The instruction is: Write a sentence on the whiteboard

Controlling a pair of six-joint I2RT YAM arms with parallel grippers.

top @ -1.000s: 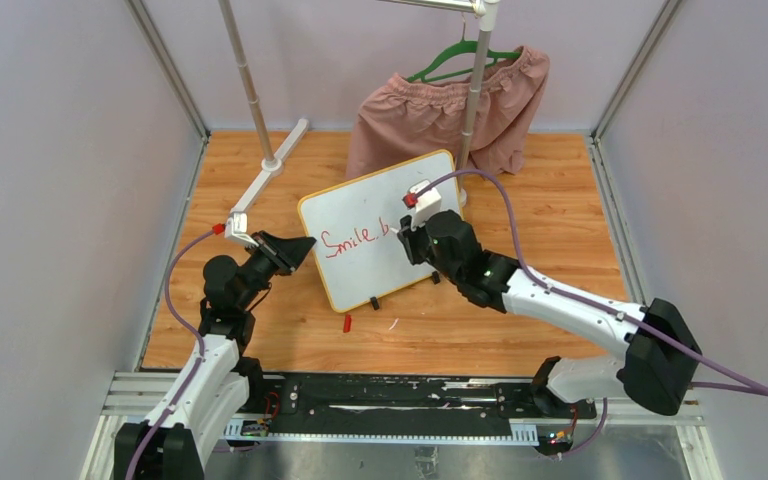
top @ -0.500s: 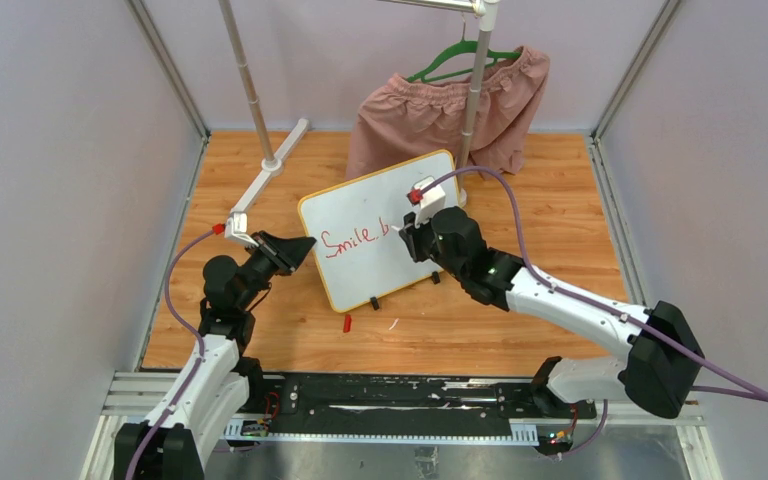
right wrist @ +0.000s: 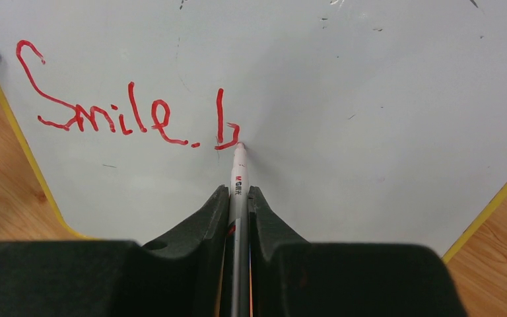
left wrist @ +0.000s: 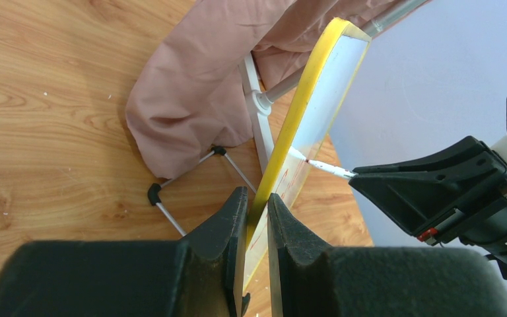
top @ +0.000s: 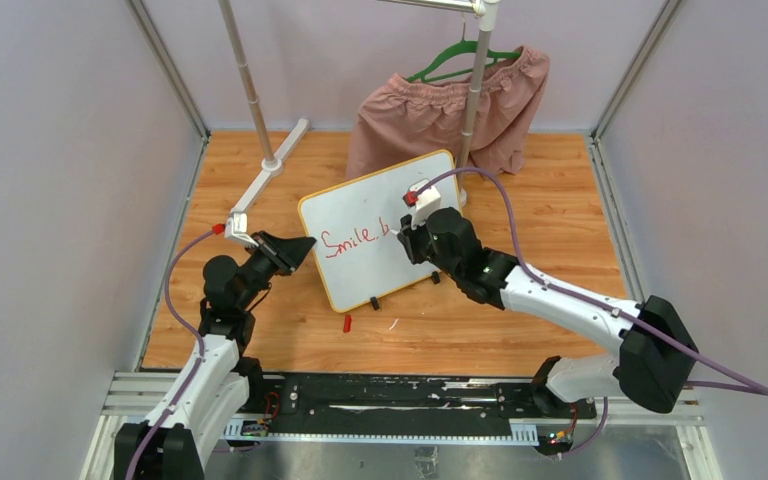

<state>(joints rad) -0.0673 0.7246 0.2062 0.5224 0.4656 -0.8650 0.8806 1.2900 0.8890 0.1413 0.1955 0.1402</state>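
The whiteboard (top: 380,225), white with a yellow rim, stands tilted on the wooden table. My left gripper (top: 305,243) is shut on its left edge (left wrist: 284,152); in the left wrist view the rim runs between the two black fingers (left wrist: 228,218). Red writing, the sentence (right wrist: 125,115), reads "Smile." and then a "b". My right gripper (right wrist: 237,191) is shut on a white marker (right wrist: 238,178), and the marker's red tip touches the board at the foot of the "b". From the top view my right gripper (top: 410,232) sits over the board's right half.
A pink garment (top: 450,110) hangs on a green hanger from a metal rack (top: 250,90) just behind the board. A small red cap (top: 347,322) lies on the table in front of the board. Grey walls enclose the table on three sides.
The right arm's wrist has shifted slightly while the marker tip stays at the "b". The left arm and the board hold still.
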